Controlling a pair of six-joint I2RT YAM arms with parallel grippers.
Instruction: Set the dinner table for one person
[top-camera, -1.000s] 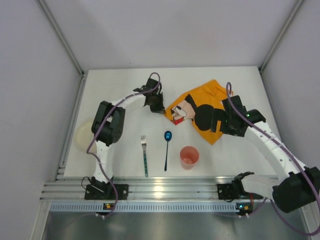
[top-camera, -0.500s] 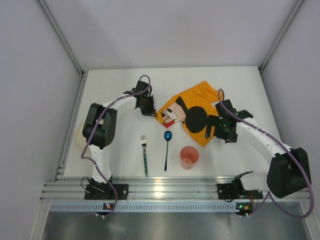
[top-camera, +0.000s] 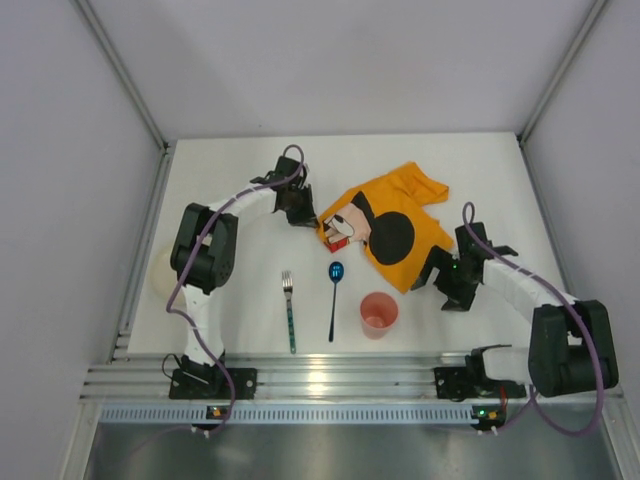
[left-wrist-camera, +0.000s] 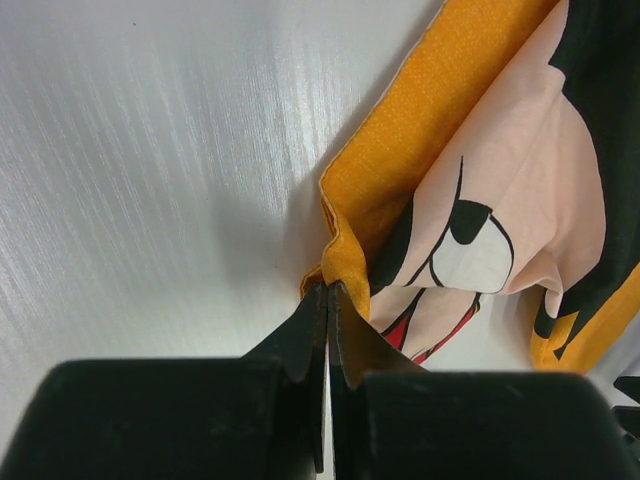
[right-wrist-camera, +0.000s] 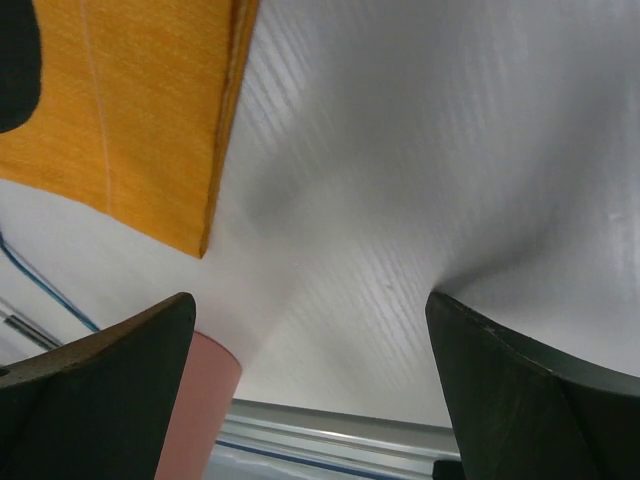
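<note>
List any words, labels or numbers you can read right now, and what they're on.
No legible text in any view.
On the spoon bowl: pale marks, too small to read.
On the placemat: cartoon mouse print only, no lettering visible.

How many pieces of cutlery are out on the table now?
2: fork near the front edge, spoon just right of it. Others may hide under the placemat.

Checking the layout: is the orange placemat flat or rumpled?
Rumpled: the placemat is folded at its far corner and bunched in the left gripper.
</note>
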